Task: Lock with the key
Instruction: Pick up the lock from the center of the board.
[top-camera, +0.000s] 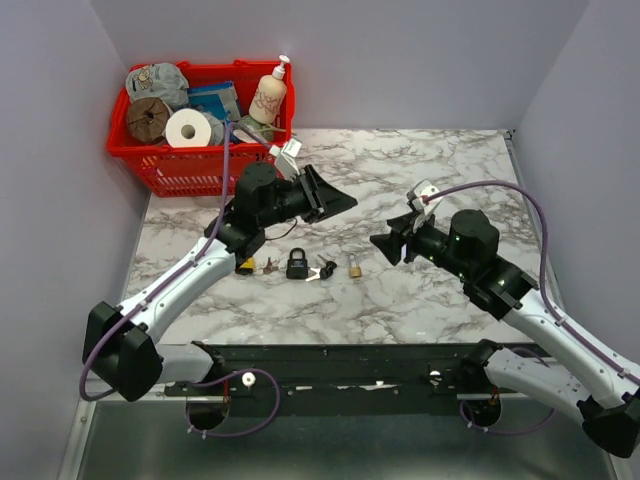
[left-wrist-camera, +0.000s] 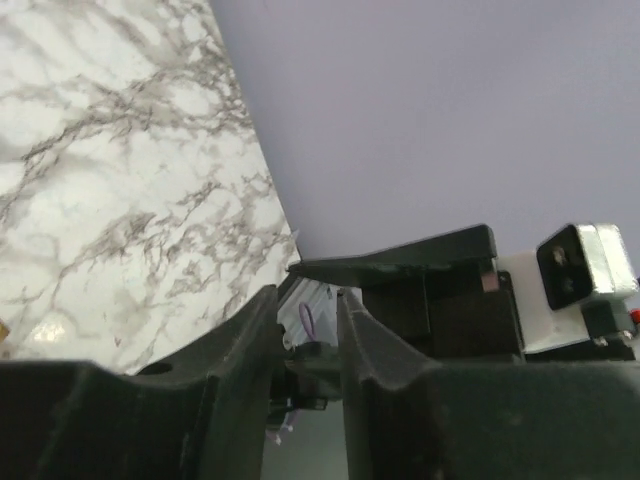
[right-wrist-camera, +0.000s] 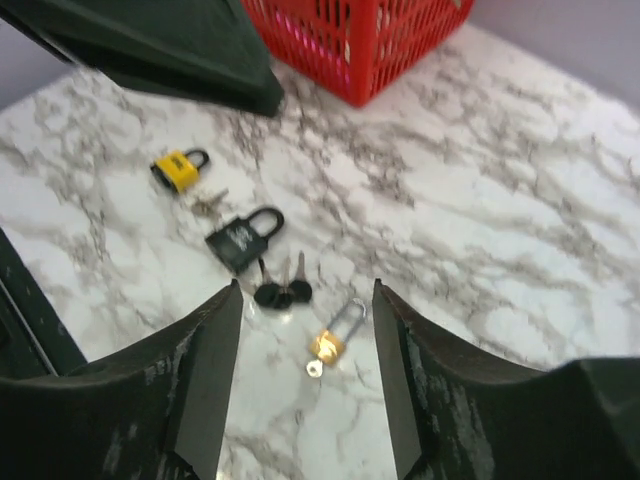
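**Closing in on the padlock**

On the marble worktop (top-camera: 400, 300), the right claw (top-camera: 385, 243), spread wide and empty, points toward the brass padlock (right-wrist-camera: 327, 345). The left claw (top-camera: 343, 200), narrowly parted and empty, hangs raised farther back, facing away. The padlock lies near, straight ahead of the right claw, its long axis slanting away, with what looks like a key (right-wrist-camera: 313, 368) at the near end. The right arm looks better placed.

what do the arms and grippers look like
Left arm and right arm: white links, black joints, a purple cable looping along each. Left gripper and right gripper: black, tapered fingers, scuffed on the right.
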